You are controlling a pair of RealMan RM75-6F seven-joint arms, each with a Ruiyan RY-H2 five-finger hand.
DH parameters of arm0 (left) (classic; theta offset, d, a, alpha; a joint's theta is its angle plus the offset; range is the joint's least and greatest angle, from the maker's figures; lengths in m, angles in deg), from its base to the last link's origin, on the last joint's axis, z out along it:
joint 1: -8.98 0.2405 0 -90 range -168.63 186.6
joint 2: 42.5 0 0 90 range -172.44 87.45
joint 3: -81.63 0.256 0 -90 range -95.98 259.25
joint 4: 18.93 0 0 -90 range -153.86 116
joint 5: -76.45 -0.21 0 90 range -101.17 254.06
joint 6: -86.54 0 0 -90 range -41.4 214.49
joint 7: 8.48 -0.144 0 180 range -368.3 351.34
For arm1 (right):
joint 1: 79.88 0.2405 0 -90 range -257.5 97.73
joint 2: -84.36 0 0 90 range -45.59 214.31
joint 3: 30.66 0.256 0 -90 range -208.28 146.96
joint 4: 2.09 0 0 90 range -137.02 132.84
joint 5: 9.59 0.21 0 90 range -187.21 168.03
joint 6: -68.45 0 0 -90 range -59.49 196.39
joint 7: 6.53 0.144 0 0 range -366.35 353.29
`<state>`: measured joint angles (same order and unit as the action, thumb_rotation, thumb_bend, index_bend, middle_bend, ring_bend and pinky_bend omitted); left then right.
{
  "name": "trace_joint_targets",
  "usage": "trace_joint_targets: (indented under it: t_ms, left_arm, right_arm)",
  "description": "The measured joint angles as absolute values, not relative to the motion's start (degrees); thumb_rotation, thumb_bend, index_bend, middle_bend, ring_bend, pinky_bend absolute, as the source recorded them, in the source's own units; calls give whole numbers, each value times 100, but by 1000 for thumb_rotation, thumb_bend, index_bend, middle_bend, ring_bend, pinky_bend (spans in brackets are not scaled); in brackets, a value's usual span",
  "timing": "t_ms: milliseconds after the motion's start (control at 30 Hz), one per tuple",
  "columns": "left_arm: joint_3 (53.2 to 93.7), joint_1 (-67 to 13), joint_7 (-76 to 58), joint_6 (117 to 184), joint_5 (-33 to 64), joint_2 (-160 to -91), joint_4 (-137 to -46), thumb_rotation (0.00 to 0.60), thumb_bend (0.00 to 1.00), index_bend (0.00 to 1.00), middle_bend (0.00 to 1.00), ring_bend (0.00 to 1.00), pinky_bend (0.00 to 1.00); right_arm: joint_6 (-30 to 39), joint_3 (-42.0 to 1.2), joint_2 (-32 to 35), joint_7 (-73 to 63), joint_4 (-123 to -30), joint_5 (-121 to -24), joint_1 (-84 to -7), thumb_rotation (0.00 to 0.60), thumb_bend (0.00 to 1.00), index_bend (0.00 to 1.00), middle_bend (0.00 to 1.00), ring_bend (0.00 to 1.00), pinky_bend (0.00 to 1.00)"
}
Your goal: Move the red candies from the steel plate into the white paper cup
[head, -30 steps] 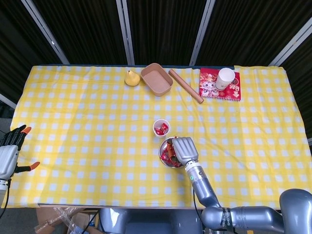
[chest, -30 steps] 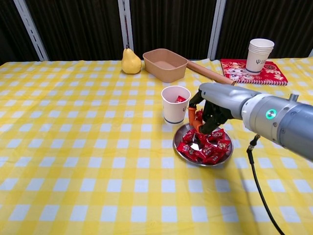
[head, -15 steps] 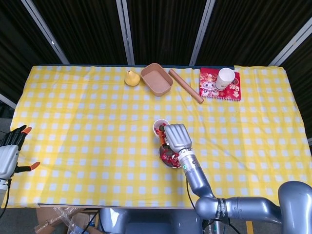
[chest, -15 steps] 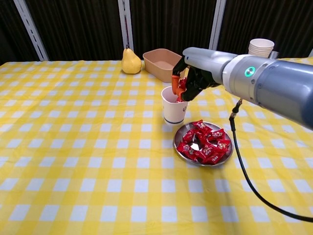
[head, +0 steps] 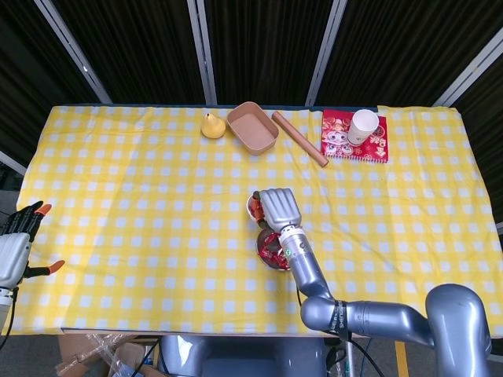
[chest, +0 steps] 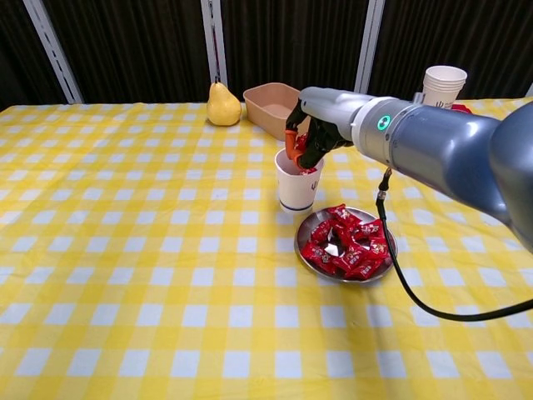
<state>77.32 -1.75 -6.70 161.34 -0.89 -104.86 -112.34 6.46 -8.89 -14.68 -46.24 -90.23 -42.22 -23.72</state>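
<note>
The white paper cup (chest: 296, 185) stands on the checked cloth just left of the steel plate (chest: 302, 240), with red candy inside it. A pile of red candies (chest: 351, 247) fills the plate. My right hand (chest: 314, 132) hovers over the cup's mouth and pinches a red candy (chest: 301, 152) in its fingertips just above the rim. In the head view my right hand (head: 279, 207) covers most of the cup (head: 251, 206), and the plate (head: 260, 247) with its candies (head: 274, 243) lies just below it. My left hand (head: 20, 242) hangs off the table's left edge, fingers apart and holding nothing.
Along the far side are a yellow pear (chest: 222, 105), a tan tray (chest: 280, 110), a wooden rod (head: 299, 138), and a stack of paper cups (chest: 442, 88) on a red booklet (head: 354, 136). A black cable (chest: 398, 267) droops from my right arm past the plate.
My right hand lifted a red candy off the plate, carried it left and up to the cup, and now sits lower over the cup's mouth. The left hand has not moved.
</note>
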Motion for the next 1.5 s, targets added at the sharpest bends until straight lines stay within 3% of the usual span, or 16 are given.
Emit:
trace_joint_targets:
  t_ms: [300,733,1100,1500]
  left_arm:
    - [7728,-176,-669,16120,-62,-10475,-11255,600,0,48,0,0,0]
    - [7735,-164,-646,16149,-91,-10465,-11264,600,0,48,0,0,0]
    - [7743,-144,-687,16224,-139,-10483,-11264,600,0,48,0,0,0]
    - [7726,-120,-779,16305,-129,-10534,-11268,600,0,48,0,0,0]
  right_arm:
    - [639,-987,-1508,-4521,-8932,-4273,-2325,600,499,350,931,944,979]
    - [199,-1150,-1203,-4539,-9697,-4500,-2516,600,489,337,931,944,979]
    - [-390,-1929,-564,-4758,-10817,-4844,-3115,600,461,337,931,945,979]
    - [-320,-2376,-593,-4663,-10793,-5084,-3420,600,461,338,931,945,979]
